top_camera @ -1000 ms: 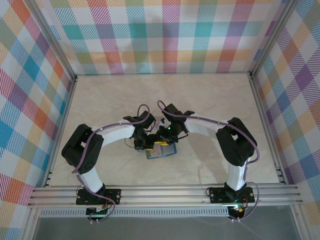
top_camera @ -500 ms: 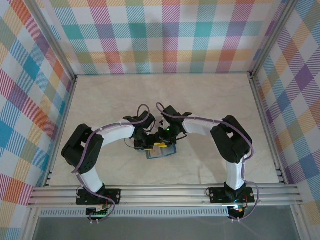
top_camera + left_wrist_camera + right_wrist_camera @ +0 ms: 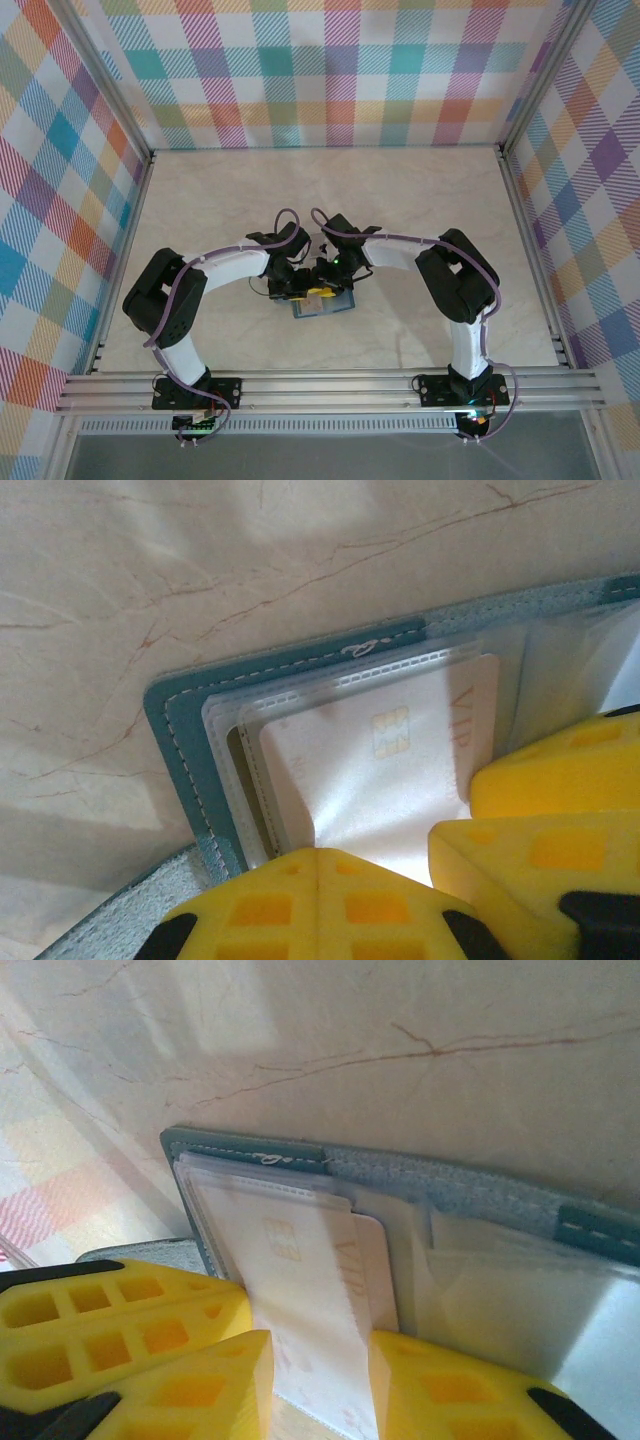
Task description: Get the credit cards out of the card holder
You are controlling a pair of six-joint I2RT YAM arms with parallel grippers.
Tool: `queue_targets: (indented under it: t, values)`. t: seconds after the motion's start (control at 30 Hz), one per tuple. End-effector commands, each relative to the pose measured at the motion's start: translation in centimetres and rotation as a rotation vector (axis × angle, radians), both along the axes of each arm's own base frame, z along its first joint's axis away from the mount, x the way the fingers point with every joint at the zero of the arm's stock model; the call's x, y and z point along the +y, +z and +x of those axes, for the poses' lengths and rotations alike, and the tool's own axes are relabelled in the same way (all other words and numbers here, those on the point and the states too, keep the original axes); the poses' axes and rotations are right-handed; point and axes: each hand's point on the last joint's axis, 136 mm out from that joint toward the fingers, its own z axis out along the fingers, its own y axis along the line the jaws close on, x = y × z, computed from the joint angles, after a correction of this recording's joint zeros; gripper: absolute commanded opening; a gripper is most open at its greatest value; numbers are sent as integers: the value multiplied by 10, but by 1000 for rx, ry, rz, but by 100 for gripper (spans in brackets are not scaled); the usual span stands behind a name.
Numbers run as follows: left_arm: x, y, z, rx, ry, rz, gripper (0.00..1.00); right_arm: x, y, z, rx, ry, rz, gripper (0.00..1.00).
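Note:
The teal card holder [image 3: 336,306] lies open on the table between the two arms, its stitched edge [image 3: 180,730] and clear sleeves plain in the left wrist view. A whitish credit card [image 3: 390,770] with a gold chip and "VIP" lettering sits in a sleeve. My left gripper [image 3: 320,852] is shut, its yellow pads pressed together and resting on that card's near edge. My right gripper [image 3: 318,1360] is open by a finger's width, straddling the sleeved card [image 3: 300,1260] from the other side. Its fingers [image 3: 560,780] stand right beside the left ones. The holder's edge [image 3: 250,1147] lies beyond.
Both grippers [image 3: 297,290] [image 3: 322,283] crowd together over the holder at the middle of the marble-look table [image 3: 420,200]. Plaid walls close in three sides, and a metal rail [image 3: 330,385] runs along the near edge.
The right arm's elbow and forearm have drifted slightly to the left. Both grippers stay on the holder.

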Motion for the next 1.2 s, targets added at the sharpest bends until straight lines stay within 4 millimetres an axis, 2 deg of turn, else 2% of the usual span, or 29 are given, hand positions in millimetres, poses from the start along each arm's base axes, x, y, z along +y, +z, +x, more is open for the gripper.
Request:
queue_targets:
  t: [0.0, 0.3, 0.47, 0.63, 0.77, 1.0, 1.17]
  values:
    - [8, -2, -9, 9, -13, 40, 0, -20, -15, -3, -19, 14, -123, 33]
    - [9, -3, -10, 13, -16, 46, 0, -40, -11, 1, -77, 42, -236, 34]
    - [9, -3, -10, 13, -17, 45, 0, -37, -1, 3, -99, 46, -217, 35]
    - [8, 1, -8, 6, -19, 43, 0, -22, 16, 4, -109, 44, -116, 38]
    - [6, 8, -6, -5, -19, 34, 0, -22, 24, 5, -126, 38, -102, 40]
    - [1, 22, -3, -25, -18, 1, 0, -32, 14, 3, -124, 54, -158, 39]
    - [-6, 28, -3, -27, -13, -42, 0, -29, 5, 1, -113, 62, -147, 39]
